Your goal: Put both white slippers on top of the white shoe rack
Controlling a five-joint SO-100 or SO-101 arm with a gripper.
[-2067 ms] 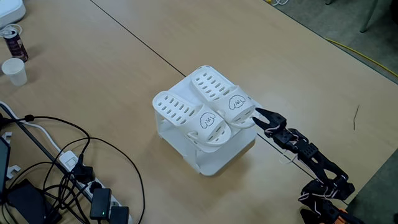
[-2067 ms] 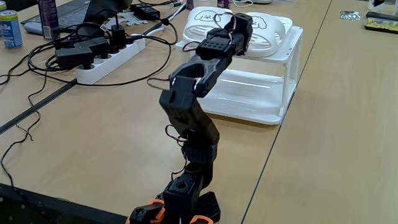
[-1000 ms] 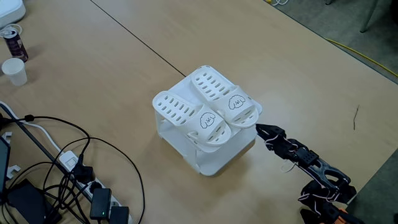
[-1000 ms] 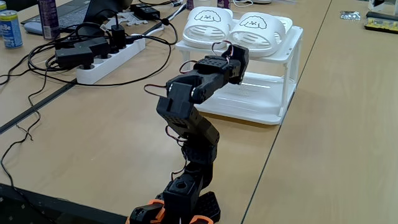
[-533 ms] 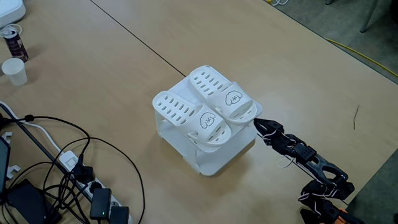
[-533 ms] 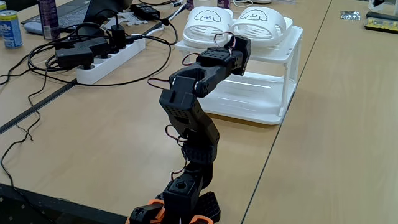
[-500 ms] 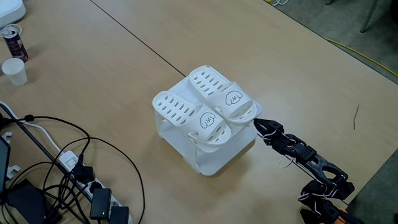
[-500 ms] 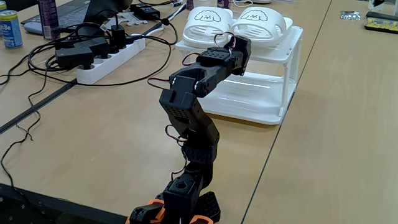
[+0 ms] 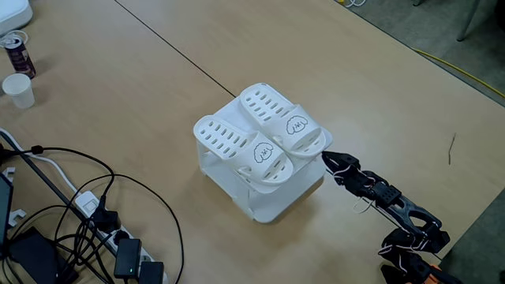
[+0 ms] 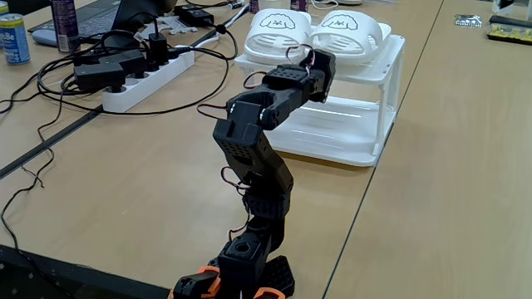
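Both white slippers (image 9: 264, 142) lie side by side on the flat top of the white shoe rack (image 9: 276, 203), cartoon faces toward the arm. They look light, rubbery and slightly flexible; the open strap arch or the heel rim would likely offer the surest hold, as the slotted top may flex. The gripper (image 9: 326, 157) sits just beside the right slipper's near end, apparently closed and holding nothing, though contact cannot be judged. Cables and a power strip (image 9: 126, 256) lie well left.

Light wood-grain desk (image 9: 331, 71) with a dark seam, evenly lit; grey carpeted floor (image 9: 442, 31) beyond its far edge.
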